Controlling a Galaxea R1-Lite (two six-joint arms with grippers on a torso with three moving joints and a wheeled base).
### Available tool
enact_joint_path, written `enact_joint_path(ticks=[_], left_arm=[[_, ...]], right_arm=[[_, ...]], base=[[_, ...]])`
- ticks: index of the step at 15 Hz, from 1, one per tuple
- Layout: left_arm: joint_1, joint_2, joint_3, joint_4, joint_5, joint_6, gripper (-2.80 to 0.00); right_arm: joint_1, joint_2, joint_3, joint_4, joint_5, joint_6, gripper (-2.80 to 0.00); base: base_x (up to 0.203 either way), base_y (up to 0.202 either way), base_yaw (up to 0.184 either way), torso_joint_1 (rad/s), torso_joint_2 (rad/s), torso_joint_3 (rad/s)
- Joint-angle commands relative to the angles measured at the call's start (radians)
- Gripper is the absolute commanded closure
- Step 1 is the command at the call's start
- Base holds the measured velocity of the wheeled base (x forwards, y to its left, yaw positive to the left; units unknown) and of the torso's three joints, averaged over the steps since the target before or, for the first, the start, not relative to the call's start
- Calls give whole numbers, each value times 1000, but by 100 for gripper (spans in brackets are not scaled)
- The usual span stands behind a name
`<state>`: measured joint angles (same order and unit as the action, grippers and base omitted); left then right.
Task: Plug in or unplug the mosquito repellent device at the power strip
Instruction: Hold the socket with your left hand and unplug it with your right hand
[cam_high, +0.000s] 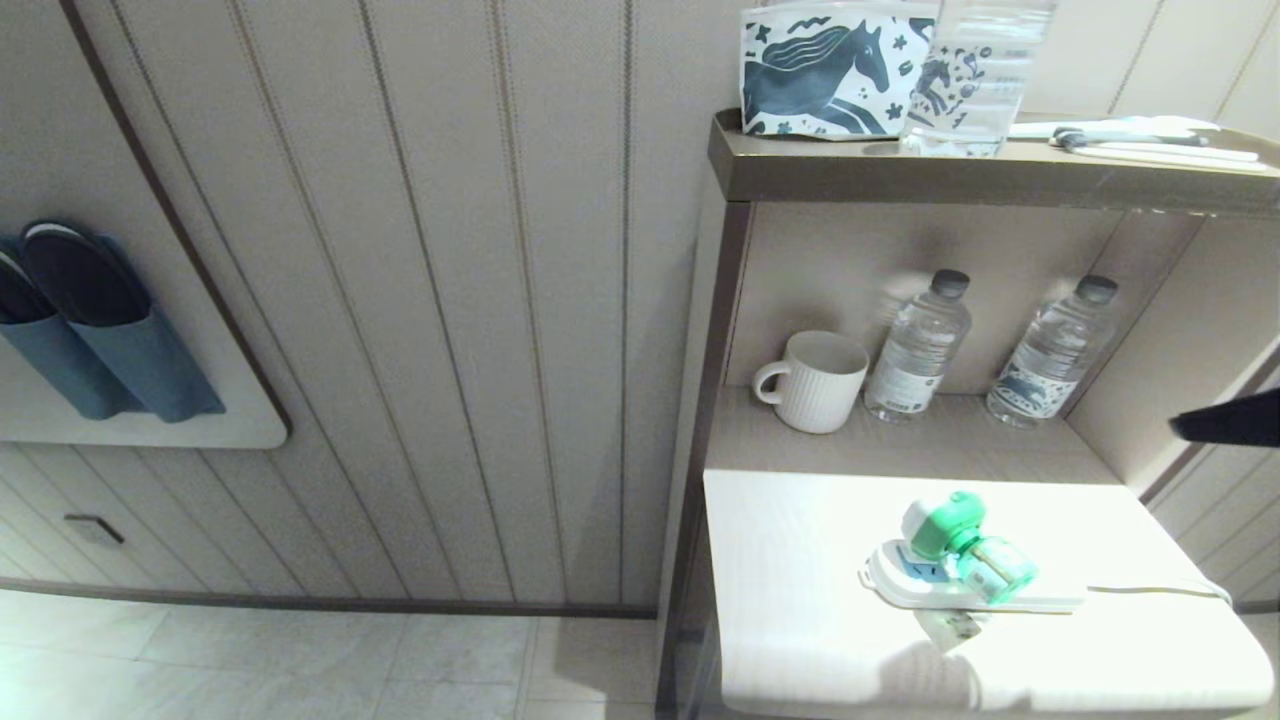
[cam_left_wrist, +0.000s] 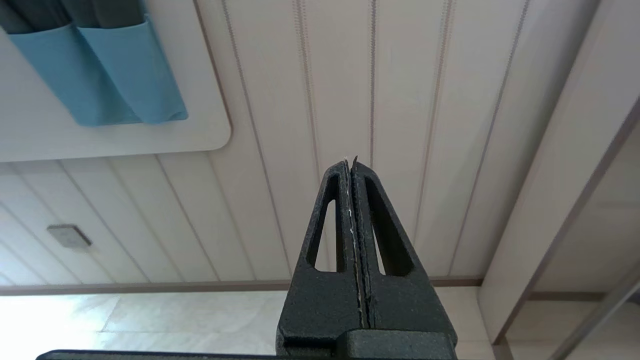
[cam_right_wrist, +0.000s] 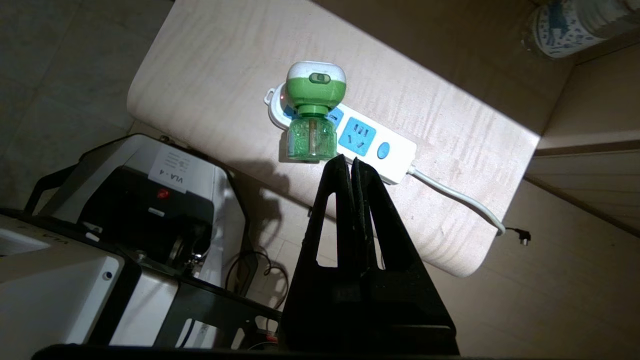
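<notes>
Right gripper (cam_right_wrist: 352, 162) pressed shut, fingers flat together, empty, hovering above the pale tabletop (cam_right_wrist: 210, 65). Just past the fingertips in the right wrist view: the mosquito repellent device (cam_right_wrist: 312, 107), seated on the end socket of the power strip (cam_right_wrist: 372, 150), white-and-green head farthest from the gripper, green liquid bottle nearest. Beyond the fingertips to one side, two light-blue socket panels showing, the farther partly hidden by the device, and a blue button, then the thin white cord (cam_right_wrist: 460, 200) trailing over the table edge to a loose plug.

Only in the head view: a white mug (cam_high: 815, 380) and one of the two water bottles (cam_high: 918, 345) on the shelf behind the strip, well apart from the gripper; of the right arm, just a dark tip at the frame's edge. Strip largely washed out by glare there, sockets hard to make out.

Left gripper (cam_left_wrist: 351, 162) closed tight, nothing held, facing a panelled wall (cam_left_wrist: 400, 100); task things hidden from that view.
</notes>
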<state>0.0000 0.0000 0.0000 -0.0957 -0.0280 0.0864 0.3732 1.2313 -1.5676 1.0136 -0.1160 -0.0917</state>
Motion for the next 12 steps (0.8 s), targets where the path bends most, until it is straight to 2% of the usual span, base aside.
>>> enact_joint_path(ticks=[1, 4, 7, 9, 12], left_arm=[[0, 0, 0, -2, 0, 1, 0], [0, 0, 0, -1, -1, 1, 0], [0, 0, 0, -1, -1, 1, 0], [0, 0, 0, -1, 0, 1, 0], [0, 0, 0, -1, -1, 1, 0]], right_arm=[[-2, -151, 56, 4, -22, -1, 0], [-11, -342, 148, 0, -131, -2, 0], [-90, -549, 270, -20, -250, 0, 0], [-197, -713, 375, -75, -260, -12, 0], [-310, -960, 643, -238, -192, -31, 0]], base=[[0, 0, 0, 0, 0, 0], [0, 0, 0, 0, 0, 0], [0, 0, 0, 0, 0, 0], [0, 0, 0, 0, 0, 0], [0, 0, 0, 0, 0, 0]])
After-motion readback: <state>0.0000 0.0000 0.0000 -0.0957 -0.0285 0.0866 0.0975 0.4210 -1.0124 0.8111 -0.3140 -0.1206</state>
